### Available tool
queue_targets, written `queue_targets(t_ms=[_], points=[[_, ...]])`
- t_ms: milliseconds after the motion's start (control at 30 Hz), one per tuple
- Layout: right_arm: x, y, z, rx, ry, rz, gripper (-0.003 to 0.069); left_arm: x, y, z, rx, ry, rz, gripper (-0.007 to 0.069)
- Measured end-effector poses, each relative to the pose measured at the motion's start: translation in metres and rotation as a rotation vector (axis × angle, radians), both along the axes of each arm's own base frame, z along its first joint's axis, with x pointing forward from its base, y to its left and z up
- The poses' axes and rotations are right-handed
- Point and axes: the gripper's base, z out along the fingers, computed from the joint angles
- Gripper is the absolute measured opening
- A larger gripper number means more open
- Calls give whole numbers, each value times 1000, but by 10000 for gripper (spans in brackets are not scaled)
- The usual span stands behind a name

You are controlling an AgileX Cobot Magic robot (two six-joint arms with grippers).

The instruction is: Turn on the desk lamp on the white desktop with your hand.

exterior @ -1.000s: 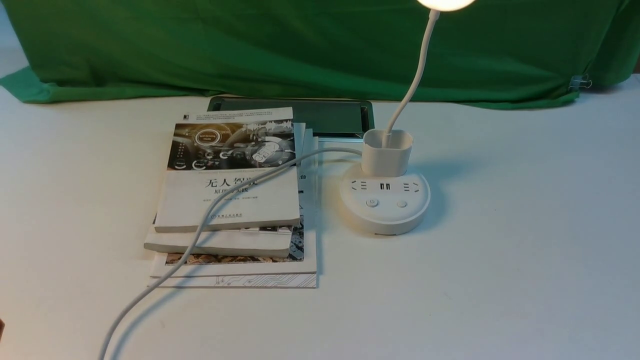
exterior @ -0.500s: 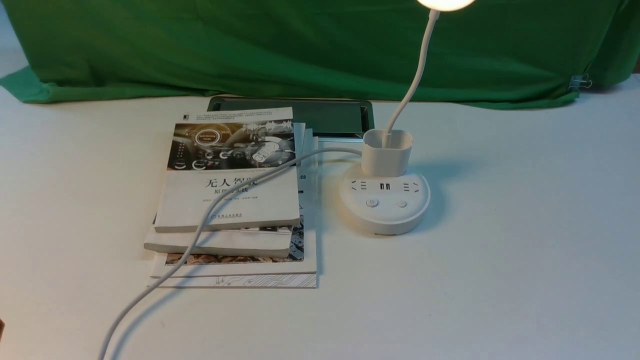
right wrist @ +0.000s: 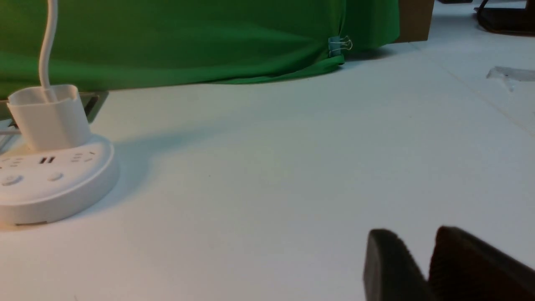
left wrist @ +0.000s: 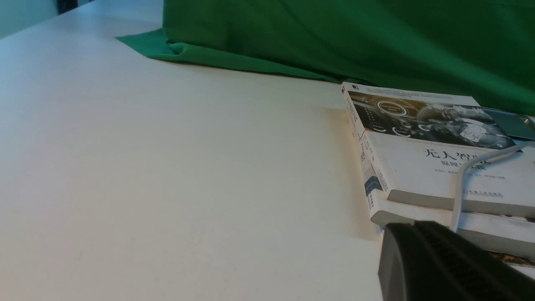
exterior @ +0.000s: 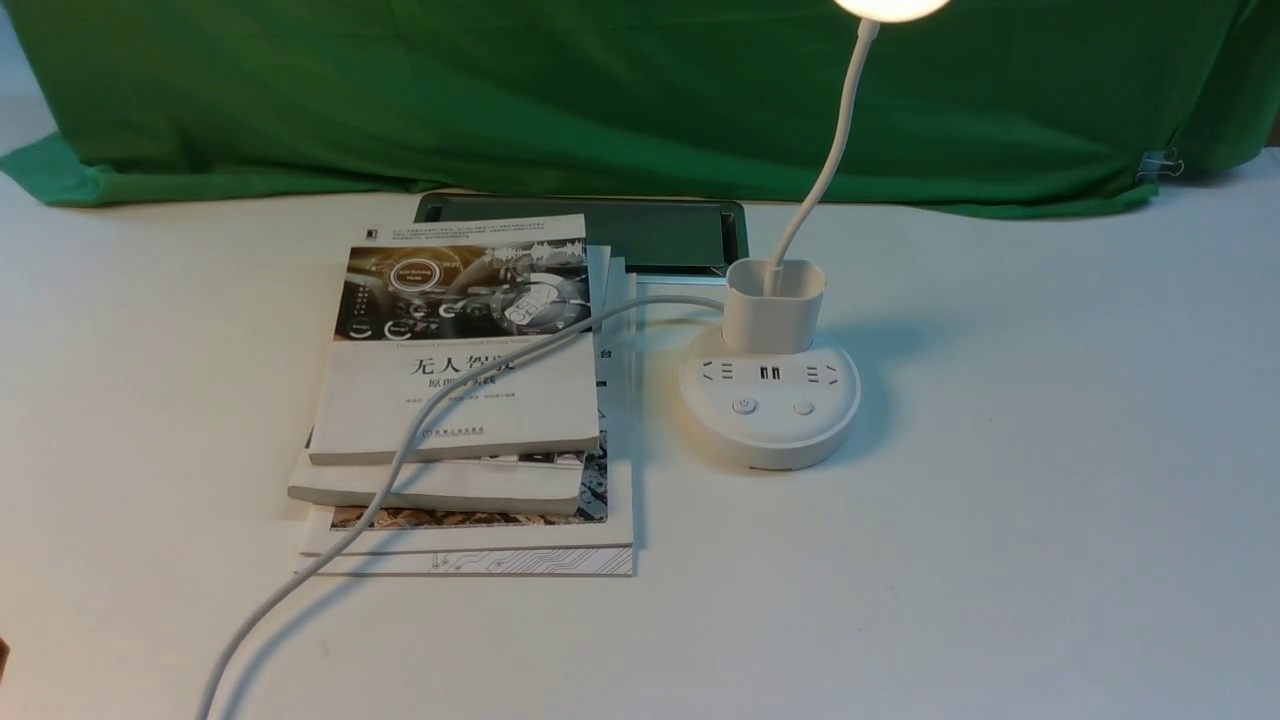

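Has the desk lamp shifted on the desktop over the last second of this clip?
No. In the front view the desk lamp keeps the same gap to the stack of books beside it, and its head is lit.

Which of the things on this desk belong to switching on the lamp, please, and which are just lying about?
Belongs to the job:
- desk lamp, head glowing
- its buttons
- its white power cable
- white desktop
- right hand

Just lying about:
- stack of books
- green cloth
- dark tray
- binder clip
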Motion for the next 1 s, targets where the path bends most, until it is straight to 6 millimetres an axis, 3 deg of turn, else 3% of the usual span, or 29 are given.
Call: queue_targets(t_ms=[1000], points=[[0, 0, 0, 2, 3, 0, 237, 0, 0, 0, -5, 0, 0, 21]])
